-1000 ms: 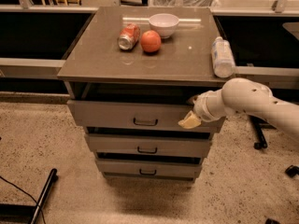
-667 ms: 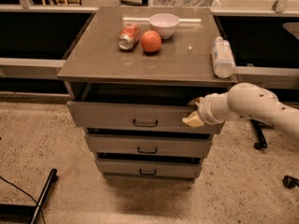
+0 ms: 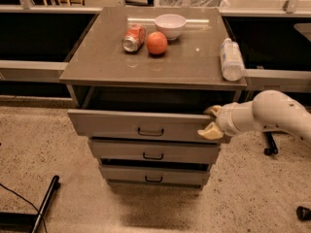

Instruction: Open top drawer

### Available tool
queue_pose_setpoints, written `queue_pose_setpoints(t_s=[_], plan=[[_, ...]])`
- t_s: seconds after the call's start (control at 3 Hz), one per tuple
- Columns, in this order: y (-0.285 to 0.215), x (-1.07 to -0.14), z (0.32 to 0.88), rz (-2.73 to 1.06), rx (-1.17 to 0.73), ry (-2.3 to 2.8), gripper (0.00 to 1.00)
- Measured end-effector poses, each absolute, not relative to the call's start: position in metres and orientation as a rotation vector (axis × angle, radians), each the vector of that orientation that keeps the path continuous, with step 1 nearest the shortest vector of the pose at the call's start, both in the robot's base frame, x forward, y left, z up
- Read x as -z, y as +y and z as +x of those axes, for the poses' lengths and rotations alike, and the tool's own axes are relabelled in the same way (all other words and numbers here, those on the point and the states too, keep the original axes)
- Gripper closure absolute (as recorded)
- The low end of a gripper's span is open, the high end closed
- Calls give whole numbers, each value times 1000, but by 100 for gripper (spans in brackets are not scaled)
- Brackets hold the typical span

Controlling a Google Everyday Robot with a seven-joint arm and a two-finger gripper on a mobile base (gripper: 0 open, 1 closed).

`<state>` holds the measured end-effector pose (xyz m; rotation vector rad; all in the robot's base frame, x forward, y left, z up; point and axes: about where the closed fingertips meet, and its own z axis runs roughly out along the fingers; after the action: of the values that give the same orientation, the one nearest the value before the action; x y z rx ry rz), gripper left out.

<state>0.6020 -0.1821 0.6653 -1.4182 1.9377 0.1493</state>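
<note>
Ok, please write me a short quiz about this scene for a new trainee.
1. True or false: the top drawer is fully closed.
2. The gripper holds the top drawer's front panel at: A) the left end B) the middle C) the right end.
3. Fill in: on the cabinet top, beside the orange fruit, a soda ____ lies on its side.
Key: 1 false, it is partly pulled out; 2 C; 3 can.
</note>
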Motion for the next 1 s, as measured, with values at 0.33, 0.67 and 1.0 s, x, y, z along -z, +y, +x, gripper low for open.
queue_pose_setpoints(t_s=[0.33,0.67,1.0], plan=[[-190,-664,587,-1525,-235,1853,35],[-186,-659,570,-1621,-284,1828,15],[-186,-659,570,-1620,-286,1830,0]])
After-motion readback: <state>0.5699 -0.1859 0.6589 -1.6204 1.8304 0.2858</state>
